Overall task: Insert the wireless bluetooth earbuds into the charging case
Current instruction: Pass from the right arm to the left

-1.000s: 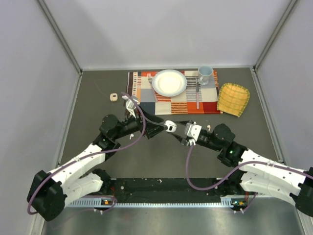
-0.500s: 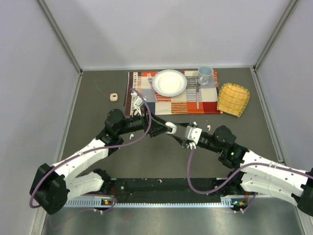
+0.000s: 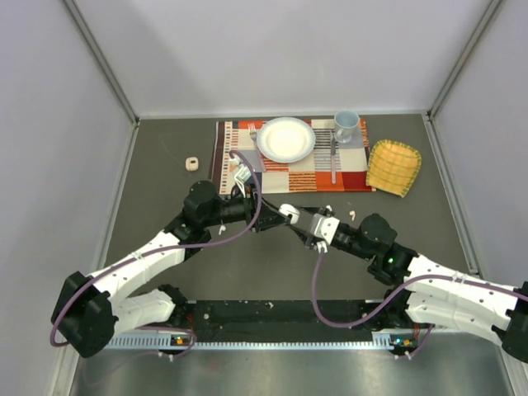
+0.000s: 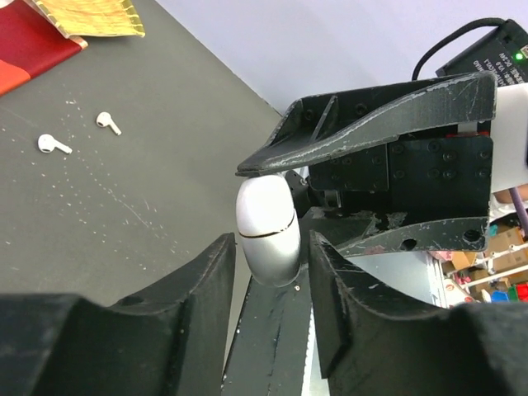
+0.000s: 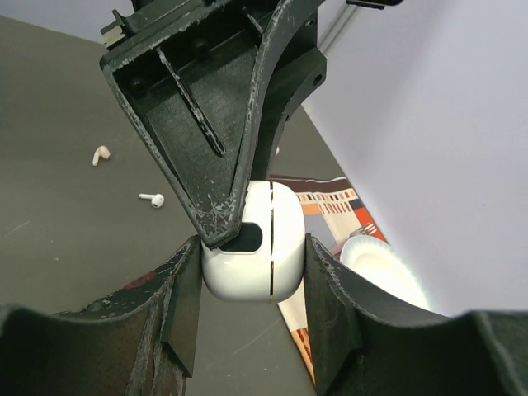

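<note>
The top camera looks steeply down from behind the arm bases over the dark grey worktop (image 3: 165, 165). Each wrist camera peers along its own pair, the left arm's black fingers (image 4: 198, 289) and the right arm's black fingers (image 5: 330, 305). Facing each other, both share the glossy white rounded charging case (image 4: 266, 223) between the fingers.

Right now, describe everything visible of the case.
The case is a small, glossy white pebble, seemingly plastic, with rounded corners and a thin seam around it; the lid is shut. It is held off the table, clamped at its sides by the right gripper. The left gripper flanks its other end closely; whether those fingers touch it is unclear.
</note>
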`<state>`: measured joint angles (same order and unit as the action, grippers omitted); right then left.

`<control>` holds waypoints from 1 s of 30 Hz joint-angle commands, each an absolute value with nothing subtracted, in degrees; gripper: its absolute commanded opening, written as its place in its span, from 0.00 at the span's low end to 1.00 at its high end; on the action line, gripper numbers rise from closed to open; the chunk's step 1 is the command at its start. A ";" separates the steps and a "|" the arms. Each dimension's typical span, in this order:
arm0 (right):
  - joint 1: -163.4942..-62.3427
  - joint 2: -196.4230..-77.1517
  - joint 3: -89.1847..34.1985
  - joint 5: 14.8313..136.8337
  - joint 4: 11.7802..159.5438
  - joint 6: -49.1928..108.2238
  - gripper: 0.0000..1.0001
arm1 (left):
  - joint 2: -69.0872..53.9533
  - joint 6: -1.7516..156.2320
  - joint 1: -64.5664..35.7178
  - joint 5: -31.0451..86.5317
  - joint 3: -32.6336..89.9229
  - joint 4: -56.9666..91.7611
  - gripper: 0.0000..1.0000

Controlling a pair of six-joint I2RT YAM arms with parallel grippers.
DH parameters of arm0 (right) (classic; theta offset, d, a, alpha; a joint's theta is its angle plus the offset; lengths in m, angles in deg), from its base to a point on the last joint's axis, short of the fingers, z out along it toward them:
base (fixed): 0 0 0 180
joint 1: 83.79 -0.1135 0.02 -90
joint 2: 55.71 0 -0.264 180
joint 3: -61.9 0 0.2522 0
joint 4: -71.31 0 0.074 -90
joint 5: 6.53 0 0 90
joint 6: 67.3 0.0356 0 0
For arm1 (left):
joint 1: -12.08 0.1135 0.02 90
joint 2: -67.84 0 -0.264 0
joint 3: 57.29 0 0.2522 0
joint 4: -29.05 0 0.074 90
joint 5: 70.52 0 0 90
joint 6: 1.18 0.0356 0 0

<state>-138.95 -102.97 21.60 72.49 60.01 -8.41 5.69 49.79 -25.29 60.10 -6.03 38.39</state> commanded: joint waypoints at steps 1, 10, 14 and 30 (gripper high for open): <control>-139.95 -103.17 21.95 72.84 55.63 -8.94 0.00 | 4.91 51.38 -25.80 59.74 -3.36 39.11 0.43; -139.95 -103.52 22.04 72.22 55.10 -8.85 0.00 | 3.59 51.73 -26.51 59.47 -2.66 40.43 0.42; -139.95 -103.61 22.21 72.22 54.57 -8.68 0.00 | 3.50 51.90 -26.77 59.65 -2.57 40.87 0.36; -139.95 -101.85 21.86 72.66 53.86 -2.97 0.62 | 7.28 56.65 -27.30 56.49 -6.51 45.44 0.00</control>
<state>-139.17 -103.26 22.62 73.28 57.06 -8.11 4.44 51.98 -26.95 58.40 -5.13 38.84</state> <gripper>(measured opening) 0.497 0.350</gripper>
